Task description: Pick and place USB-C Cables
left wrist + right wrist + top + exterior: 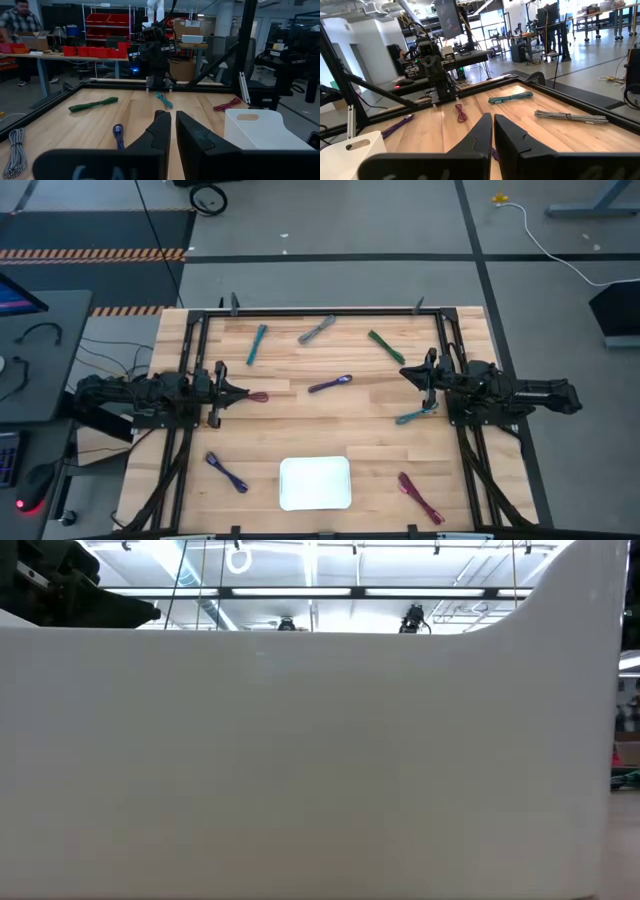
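In the high view several short bundled cables lie flat on the wooden table: teal, grey, green, purple, maroon, a second teal, a second purple and magenta. My left gripper is shut at the table's left side, its tips just left of the maroon cable. My right gripper is shut at the right side, between the green cable and the second teal one. Neither holds anything.
A white bin stands at the table's near edge, and its wall fills the low view. A black frame runs around the tabletop. A person stands at a bench in the room beyond.
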### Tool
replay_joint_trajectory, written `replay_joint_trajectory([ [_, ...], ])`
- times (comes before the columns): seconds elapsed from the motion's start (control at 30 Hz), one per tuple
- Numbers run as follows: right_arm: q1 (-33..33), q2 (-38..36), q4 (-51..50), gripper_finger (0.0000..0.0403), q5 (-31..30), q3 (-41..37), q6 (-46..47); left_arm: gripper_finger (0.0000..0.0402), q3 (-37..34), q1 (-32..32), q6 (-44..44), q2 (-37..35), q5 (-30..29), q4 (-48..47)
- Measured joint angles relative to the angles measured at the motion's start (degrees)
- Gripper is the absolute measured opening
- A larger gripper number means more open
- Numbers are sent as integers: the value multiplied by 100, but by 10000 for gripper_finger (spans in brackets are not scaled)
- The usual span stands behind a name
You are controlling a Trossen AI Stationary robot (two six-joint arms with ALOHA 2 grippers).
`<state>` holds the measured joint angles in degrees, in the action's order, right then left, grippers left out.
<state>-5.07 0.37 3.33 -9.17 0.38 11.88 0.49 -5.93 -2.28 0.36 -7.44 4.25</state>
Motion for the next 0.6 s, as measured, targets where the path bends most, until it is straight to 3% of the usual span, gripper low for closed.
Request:
replay_joint_trajectory([
  [0.27, 0, -1, 0, 25, 0, 2, -1, 33, 0, 0, -51, -2, -2, 51],
  [0.6, 1, 0, 0, 25, 0, 1, -1, 35, 0, 2, -822, 2, -34, 667],
])
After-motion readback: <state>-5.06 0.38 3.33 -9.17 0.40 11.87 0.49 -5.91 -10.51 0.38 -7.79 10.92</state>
